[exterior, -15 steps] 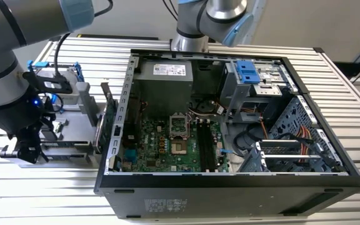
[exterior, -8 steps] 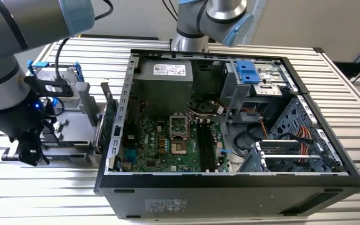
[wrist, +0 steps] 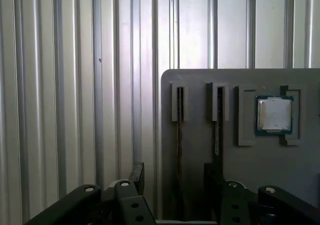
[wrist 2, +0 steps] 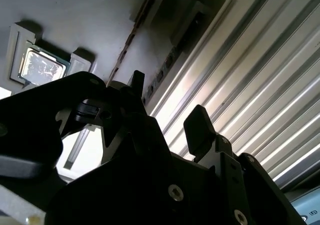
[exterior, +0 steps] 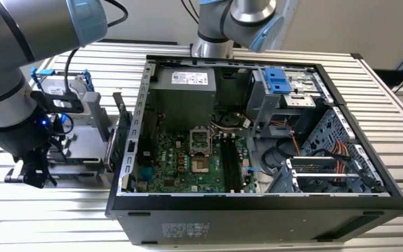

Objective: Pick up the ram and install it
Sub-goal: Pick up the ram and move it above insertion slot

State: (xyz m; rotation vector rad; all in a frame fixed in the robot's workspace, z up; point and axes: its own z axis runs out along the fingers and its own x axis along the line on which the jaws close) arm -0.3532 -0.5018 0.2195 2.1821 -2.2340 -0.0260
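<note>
A table (exterior: pixel 48 220) of ribbed aluminium slats fills the floor of the scene, its grooves running from the exterior view's left to its right, with a plain pale wall (exterior: pixel 369 26) behind it. At the exterior view's left the arm (exterior: pixel 6 79) reaches down, and its gripper (exterior: pixel 39 178) hangs low over the slats beside a grey tray (exterior: pixel 82 142). A hard drive (exterior: pixel 61 86) in a blue frame stands on that tray, and a card (exterior: pixel 121 131) stands on edge at the tray's side nearest the computer case (exterior: pixel 257 210). The case lies open in the middle of the table with its green motherboard (exterior: pixel 187 157) showing. The base of a second arm (exterior: pixel 215 31) rises behind the case.

In the first wrist view the ram (wrist: pixel 179 150) stands on its thin edge in a narrow slot of the tray, seen as a fine brownish line. Its long axis runs along the slot, parallel to the table's grooves, with one end toward the gripper and the other toward the tray's border. A neighbouring slot (wrist: pixel 218 130) holds another dark strip, and a square processor chip (wrist: pixel 274 114) sits in a recess further along the tray.

The gripper's fingers (wrist: pixel 137 174) are spread apart with nothing between them. They hover above the tray, and the ram's line passes between them, apart from both. The second wrist view shows the same spread and the ram's edge beyond the fingertips.
</note>
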